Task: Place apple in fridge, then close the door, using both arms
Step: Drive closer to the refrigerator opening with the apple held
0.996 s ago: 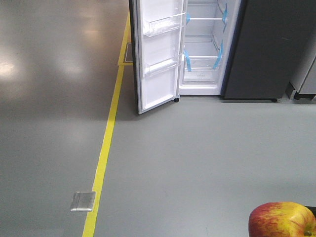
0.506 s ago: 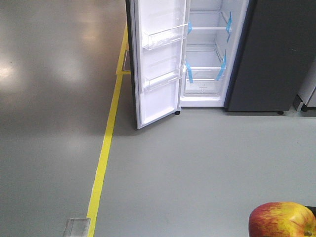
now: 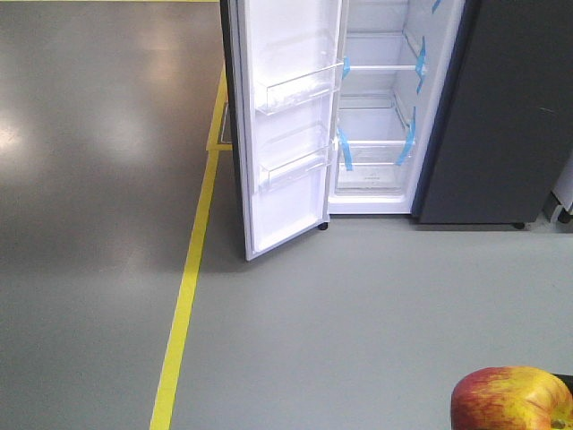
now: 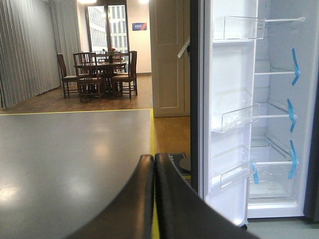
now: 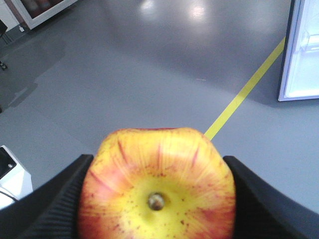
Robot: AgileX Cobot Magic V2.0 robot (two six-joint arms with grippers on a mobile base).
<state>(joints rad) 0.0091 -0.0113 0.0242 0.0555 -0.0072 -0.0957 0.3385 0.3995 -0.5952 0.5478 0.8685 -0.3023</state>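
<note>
The red and yellow apple (image 5: 157, 186) fills the low middle of the right wrist view, stem end toward the camera, and my right gripper (image 5: 157, 194) is shut on it with a black finger on each side. The same apple (image 3: 510, 400) shows at the bottom right of the front view. Ahead stands the fridge (image 3: 501, 116), dark grey outside, its white inside (image 3: 376, 116) showing glass shelves and blue tape. Its door (image 3: 286, 125) hangs open to the left, with clear bins. My left gripper (image 4: 154, 162) is shut and holds nothing; the door (image 4: 232, 99) is to its right.
A yellow floor line (image 3: 183, 305) runs from the bottom toward the fridge's left side. Grey floor (image 3: 358, 322) lies between me and the fridge. Far off in the left wrist view stand a wooden table and chairs (image 4: 99, 72) and a closed panelled door (image 4: 169, 55).
The fridge and its open door have grown larger and shifted lower in the front view. The metal floor plate by the yellow line has slid out of frame at the bottom. The apple stays put.
</note>
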